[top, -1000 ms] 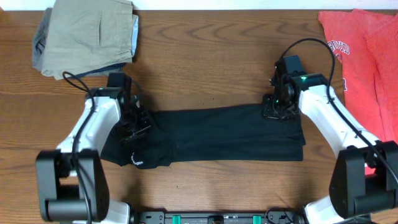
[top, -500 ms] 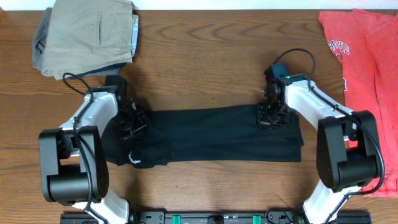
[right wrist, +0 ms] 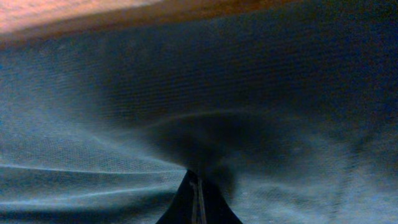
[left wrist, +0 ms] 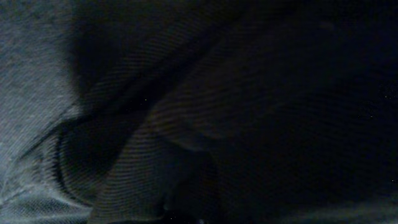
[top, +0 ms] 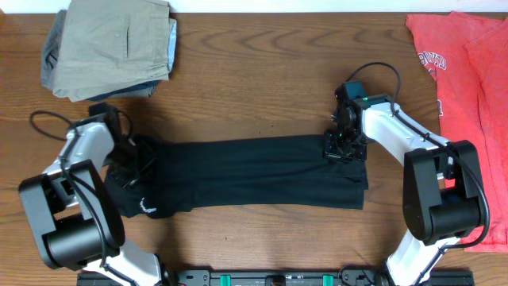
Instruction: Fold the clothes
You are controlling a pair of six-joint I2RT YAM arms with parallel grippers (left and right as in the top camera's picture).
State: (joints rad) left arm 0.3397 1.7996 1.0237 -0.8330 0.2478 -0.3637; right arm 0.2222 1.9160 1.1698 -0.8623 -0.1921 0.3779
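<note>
Looking down from overhead, we see the black shirt stretched out as a long folded band across the middle of the table, running left to right, nearer the table's front edge than its back edge. The left gripper sits on the band's end toward the table's left side, where the cloth bunches into folds and a small white logo shows just in front of it; its fingers are buried in the cloth and cannot be made out from above. The right gripper sits on the band's other end, toward the table's right side, fingers down in the cloth. Folded khaki trousers lie at the table's back left corner, and a red T-shirt with white print covers the table's right edge. Turning to the left wrist view, we find only dark ribbed cloth of the black shirt, gathered into soft folds close to the lens; the fingers are lost in the dark, but they are closed on that cloth. In the right wrist view, the black shirt spreads over the table, a strip of wood showing along the top, and creases run inward to the right gripper, whose fingers are pressed together on a pinch of cloth.
</note>
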